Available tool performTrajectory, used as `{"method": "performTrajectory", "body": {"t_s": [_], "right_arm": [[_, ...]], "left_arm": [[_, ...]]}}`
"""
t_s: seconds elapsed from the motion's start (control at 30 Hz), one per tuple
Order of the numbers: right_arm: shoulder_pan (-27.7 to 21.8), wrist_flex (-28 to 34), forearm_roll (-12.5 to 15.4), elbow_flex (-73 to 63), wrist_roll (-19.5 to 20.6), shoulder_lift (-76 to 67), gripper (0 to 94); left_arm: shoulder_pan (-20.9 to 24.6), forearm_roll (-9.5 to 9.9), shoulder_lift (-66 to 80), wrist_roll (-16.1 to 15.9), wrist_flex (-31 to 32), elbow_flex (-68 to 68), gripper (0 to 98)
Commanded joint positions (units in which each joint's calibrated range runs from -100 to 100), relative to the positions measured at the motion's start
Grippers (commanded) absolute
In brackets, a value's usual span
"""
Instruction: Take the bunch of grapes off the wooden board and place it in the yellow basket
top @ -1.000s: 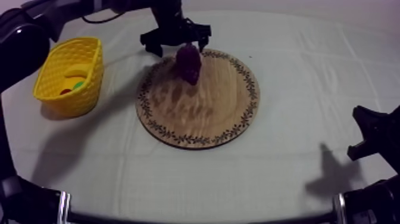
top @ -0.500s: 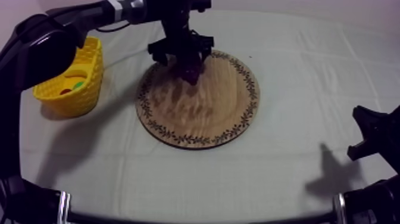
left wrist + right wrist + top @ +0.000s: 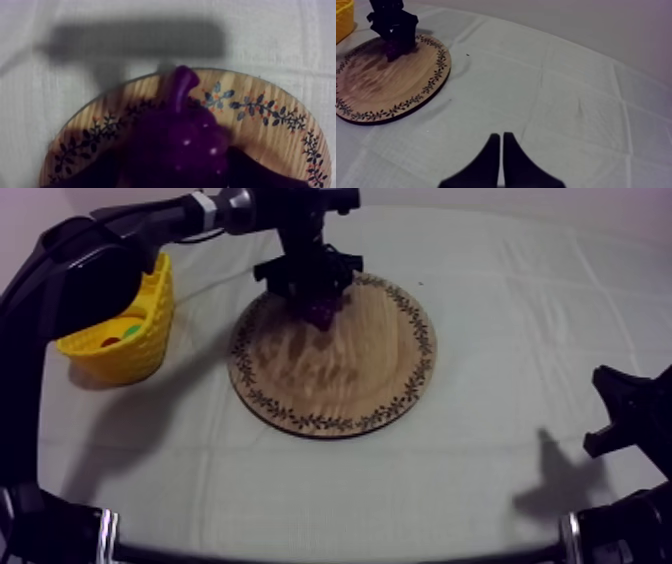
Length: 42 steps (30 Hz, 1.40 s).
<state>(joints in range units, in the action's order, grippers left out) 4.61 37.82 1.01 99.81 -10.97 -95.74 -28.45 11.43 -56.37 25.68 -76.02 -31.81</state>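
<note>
Bunch of grapes [image 3: 321,308], between left hand's open fingers at wooden board [image 3: 335,383] rim; right hand [image 3: 501,136] clenched over open cloth [image 3: 576,95].

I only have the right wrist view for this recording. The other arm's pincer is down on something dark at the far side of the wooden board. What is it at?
Observer: The left wrist view shows it clearly. The left pincer is over the bunch of grapes, which rests on the wooden board close to its patterned rim, with its stem pointing toward the cloth.
Operator: And the yellow basket? I see just a corner of it.
Observer: From the top view, the yellow basket holds a small red fruit with a green piece beside it.
</note>
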Motion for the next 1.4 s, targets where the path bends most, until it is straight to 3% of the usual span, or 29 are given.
{"method": "performTrajectory", "body": {"t_s": [0.0, 0.27, 0.57, 0.8, 1.07, 1.37], "right_arm": [[-0.02, 0.0, -0.01, -0.03, 0.0, -0.01, 0.4], [-0.02, 0.0, -0.01, -0.03, 0.0, -0.01, 0.4], [-0.02, 0.0, -0.01, -0.03, 0.0, -0.01, 0.4], [-0.02, 0.0, -0.01, -0.03, 0.0, -0.01, 0.4], [-0.02, 0.0, -0.01, -0.03, 0.0, -0.01, 0.4], [-0.02, 0.0, -0.01, -0.03, 0.0, -0.01, 0.4]], "left_arm": [[-0.03, 0.07, -0.05, -0.19, -0.11, -0.07, 63.7], [-0.03, 0.25, 0.65, -1.28, -0.48, 0.07, 45.5], [0.83, -0.07, 12.84, -3.67, -0.51, 6.36, 39.6], [2.09, 0.48, 30.54, -7.32, -0.51, 22.23, 38.7], [7.06, 1.44, 50.17, -12.22, -0.51, 42.33, 41.0], [15.06, 4.56, 56.59, -15.01, 2.38, 46.03, 39.6]]}}
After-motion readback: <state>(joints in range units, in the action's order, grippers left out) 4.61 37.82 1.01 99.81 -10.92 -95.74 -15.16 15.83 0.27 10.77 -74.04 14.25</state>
